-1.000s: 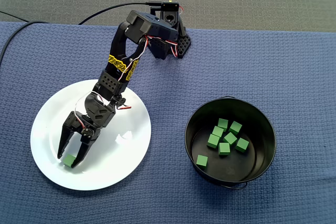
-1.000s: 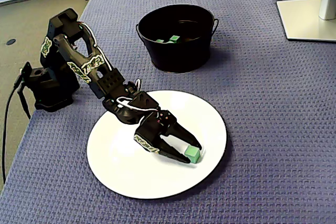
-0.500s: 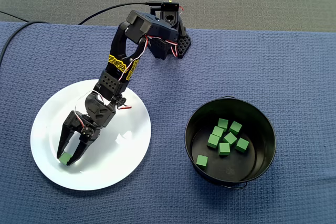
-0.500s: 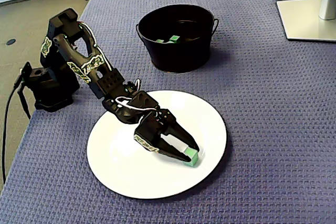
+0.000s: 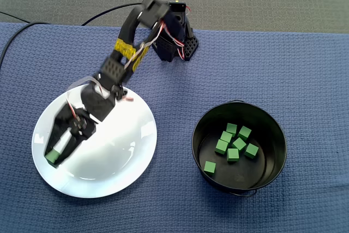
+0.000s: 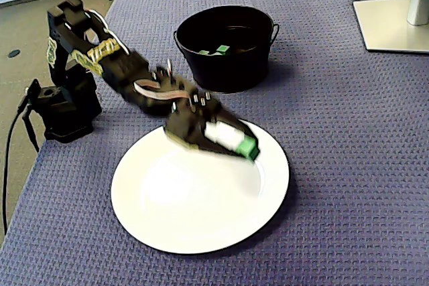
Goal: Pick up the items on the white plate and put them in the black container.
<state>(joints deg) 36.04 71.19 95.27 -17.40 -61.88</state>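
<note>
Green against black at the tips: pinching one green cube [image 5: 52,156] between the jaws of the gripper [image 5: 54,154], clamping it from both sides. Holding it over the white plate [image 5: 117,162], above the side away from the black container [image 5: 277,170]. Showing nothing else lying on the plate.

Step in hand, by judgement: carrying, with what looks like the last piece. Next calling for:
- swinging across the blue cloth [image 5: 180,189] toward the container, well apart from the plate;
- keeping high enough to clear the container's rim;
- opening only once over the loose green cubes [image 5: 233,143] lying inside.

Top-down fixed view:
- revealing the container's floor and the cluster of cubes there;
- placing the arm base [image 5: 177,42] and cable [image 5: 103,13] at the far edge;
- giving no reading of the cube's height.

Lower, side-on fixed view:
- showing the gripper [image 6: 249,149] and cube [image 6: 248,147] clear of the plate [image 6: 188,219], not touching it, though blurring there;
- hiding most of the container [image 6: 228,72], with only two cubes [image 6: 218,50] peeking over the rim;
- adding a white stand base [image 6: 392,25] at the top right, absent from the other view.
</note>
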